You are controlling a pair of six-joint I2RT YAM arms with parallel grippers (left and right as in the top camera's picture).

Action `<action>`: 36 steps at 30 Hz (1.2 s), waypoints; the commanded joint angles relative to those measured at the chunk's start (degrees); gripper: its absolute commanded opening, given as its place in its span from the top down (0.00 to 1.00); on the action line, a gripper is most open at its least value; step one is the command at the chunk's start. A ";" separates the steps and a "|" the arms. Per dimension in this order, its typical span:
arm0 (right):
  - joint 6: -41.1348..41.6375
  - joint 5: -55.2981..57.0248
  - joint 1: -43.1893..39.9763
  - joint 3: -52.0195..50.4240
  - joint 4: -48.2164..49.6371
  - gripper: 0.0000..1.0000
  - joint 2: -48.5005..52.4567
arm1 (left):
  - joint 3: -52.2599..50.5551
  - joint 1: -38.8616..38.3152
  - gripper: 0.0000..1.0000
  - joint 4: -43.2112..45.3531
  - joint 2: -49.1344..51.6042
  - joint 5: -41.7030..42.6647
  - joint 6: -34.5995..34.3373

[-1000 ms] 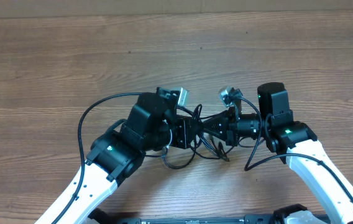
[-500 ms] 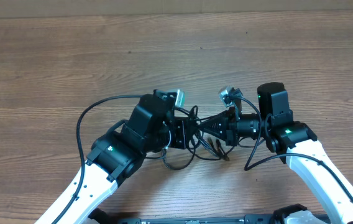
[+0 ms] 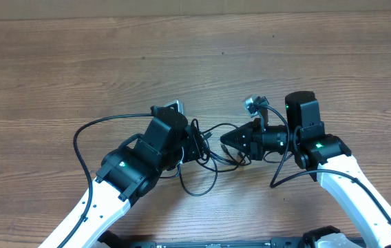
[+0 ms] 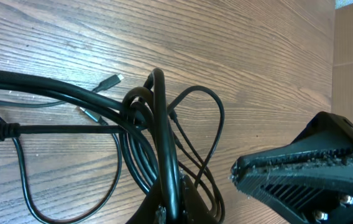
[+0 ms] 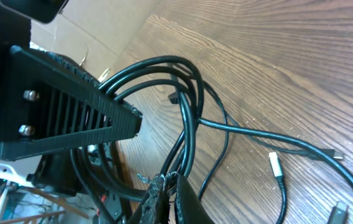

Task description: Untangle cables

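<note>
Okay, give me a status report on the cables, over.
Left pincer shut on the cables. Right pincer shut on same bundle. Loops bunched between them, plugs loose on the table. Nothing else in the way.

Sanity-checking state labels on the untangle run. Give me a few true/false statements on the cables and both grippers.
1. The left gripper and right gripper point at each other, close together. True.
2. The cables lie fully separated in straight parallel lines. False: they are bunched in overlapping loops between the two grippers.
3. A silvery-tipped plug lies loose on the wooden table. True.
4. Both grippers are open and clear of the cables. False: the wrist views show each one shut on strands of the bunch.
</note>
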 commanded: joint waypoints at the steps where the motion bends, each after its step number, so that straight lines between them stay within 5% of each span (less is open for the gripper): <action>1: 1.11 1.14 0.28 0.79 0.57 0.86 -1.16 | 1.05 0.00 0.96 0.70 -0.07 2.21 0.94; 2: 1.11 1.11 0.28 0.79 0.48 0.78 -1.16 | 1.05 -0.02 0.96 1.18 -0.07 3.34 1.22; 10: 0.46 0.07 0.35 0.79 0.52 0.64 -1.16 | 1.05 -0.07 0.95 3.87 -0.07 7.32 -2.45; 27: 0.46 -0.15 0.35 0.79 0.46 0.61 -1.16 | 1.05 -3.17 0.96 13.70 5.25 8.59 -5.33; 36: 0.44 0.63 0.35 0.76 -0.07 0.69 -1.16 | 1.05 -4.83 0.95 19.96 8.48 10.67 -5.31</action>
